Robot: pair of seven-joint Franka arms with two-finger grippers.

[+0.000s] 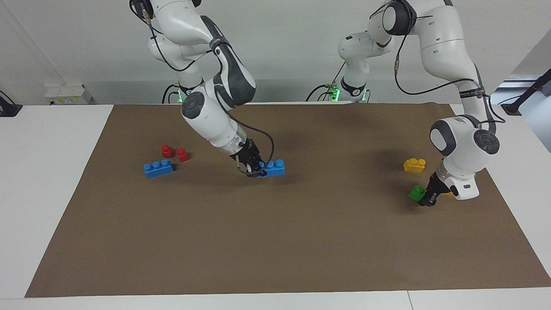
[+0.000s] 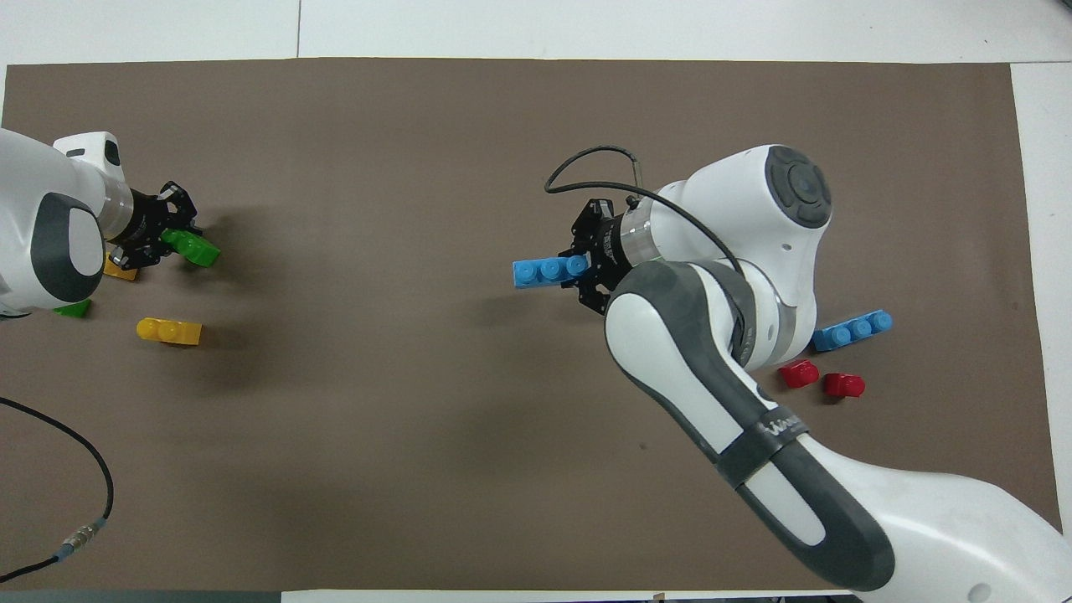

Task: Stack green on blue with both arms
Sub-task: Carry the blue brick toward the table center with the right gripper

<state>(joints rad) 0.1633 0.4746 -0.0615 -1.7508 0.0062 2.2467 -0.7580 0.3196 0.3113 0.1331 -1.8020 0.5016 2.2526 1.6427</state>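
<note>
Nearest the robots' edge, I have the right gripper (image 1: 255, 168) raised over the middle of the brown mat (image 1: 275, 241), its jaws pinching one end of the long blue three-stud plastic brick (image 1: 274, 168), which is clear of the mat. Nearer the mat's edge at the left arm's end, my left gripper (image 1: 430, 196) pinches the small green two-stud plastic brick (image 1: 416, 193) low over the mat. To stack well, I judge I should hold blue level, lift green clear, carry it inward and square its underside over blue's free studs before pressing.
</note>
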